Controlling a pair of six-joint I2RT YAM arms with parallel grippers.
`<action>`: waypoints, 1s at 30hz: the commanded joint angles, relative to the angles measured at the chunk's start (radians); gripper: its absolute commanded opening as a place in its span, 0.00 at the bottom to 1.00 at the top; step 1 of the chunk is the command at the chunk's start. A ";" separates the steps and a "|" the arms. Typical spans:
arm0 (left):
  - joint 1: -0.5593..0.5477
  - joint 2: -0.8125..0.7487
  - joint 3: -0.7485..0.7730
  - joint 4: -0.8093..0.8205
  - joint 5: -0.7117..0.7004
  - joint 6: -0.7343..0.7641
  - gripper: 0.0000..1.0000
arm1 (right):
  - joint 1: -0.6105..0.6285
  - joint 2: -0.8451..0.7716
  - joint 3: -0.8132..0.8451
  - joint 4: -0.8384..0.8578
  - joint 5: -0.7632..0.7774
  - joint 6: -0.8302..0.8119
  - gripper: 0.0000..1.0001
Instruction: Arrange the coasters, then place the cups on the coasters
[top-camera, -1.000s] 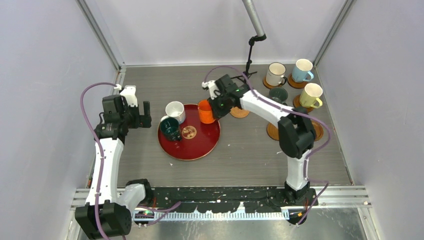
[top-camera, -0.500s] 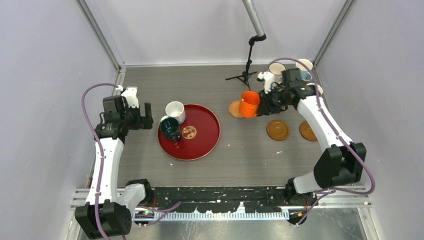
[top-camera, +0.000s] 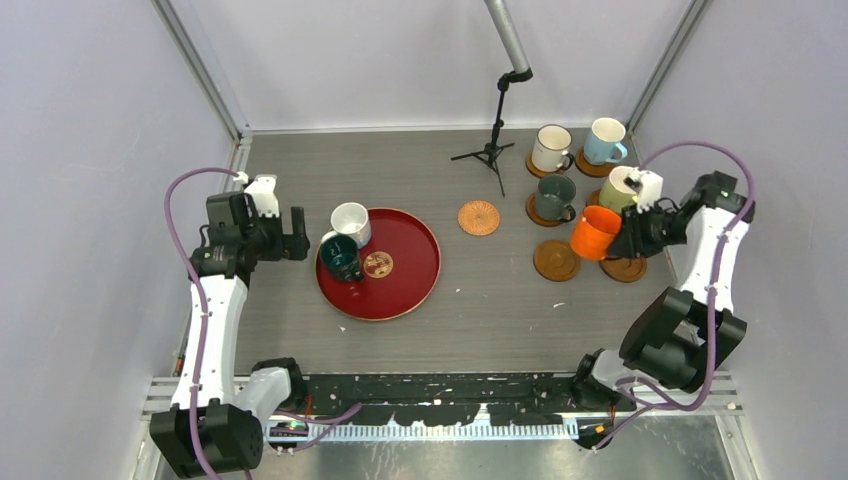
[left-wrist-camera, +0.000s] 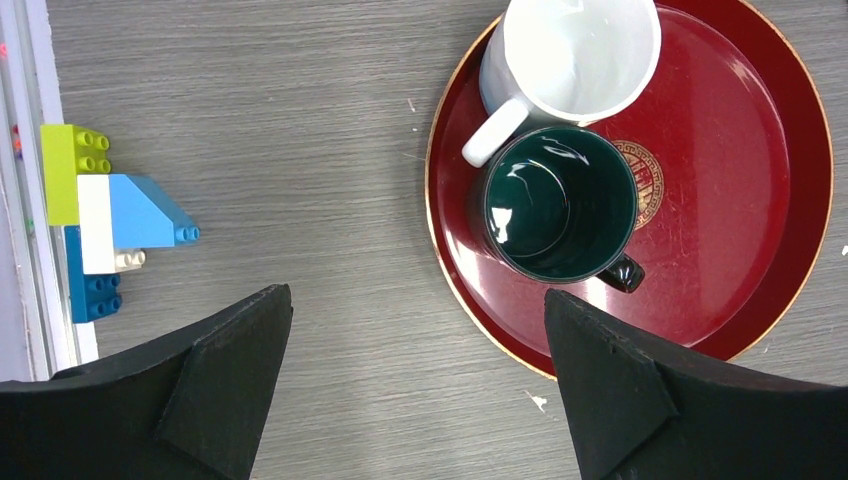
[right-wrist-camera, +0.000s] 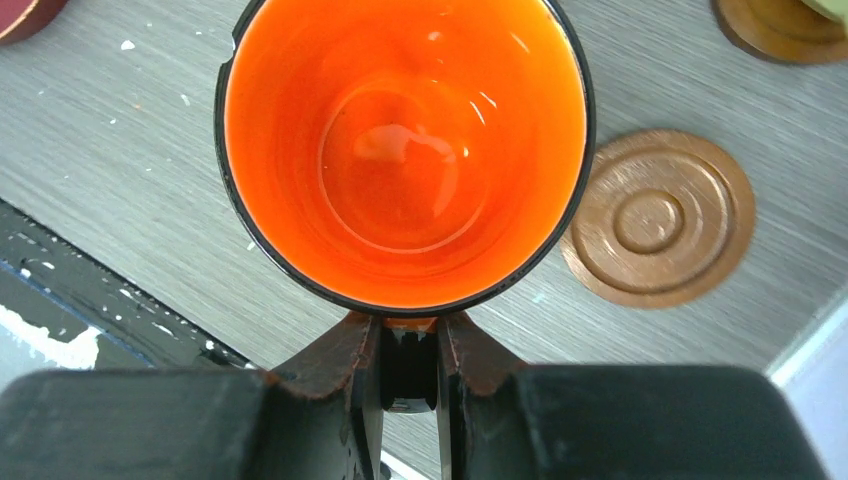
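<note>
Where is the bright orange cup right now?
Top view, right side: the orange cup is held in the right pincer, beside a bare wooden coaster and the dark grey-green mug.

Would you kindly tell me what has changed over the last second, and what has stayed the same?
The right gripper, shut on the orange cup throughout, carried it rightward from the edge of the red tray to beside two bare wooden coasters. Unchanged: the open left gripper, the white cup, the dark teal cup and the woven coaster.
</note>
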 joint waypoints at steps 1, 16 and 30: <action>0.004 -0.005 0.020 0.003 0.024 -0.002 1.00 | -0.096 -0.026 0.049 -0.022 -0.059 -0.113 0.00; 0.004 0.021 0.045 -0.015 0.023 -0.002 1.00 | -0.374 0.020 -0.172 0.387 -0.010 -0.169 0.00; 0.004 0.025 0.069 -0.037 0.003 0.012 1.00 | -0.400 0.111 -0.269 0.530 -0.072 -0.221 0.00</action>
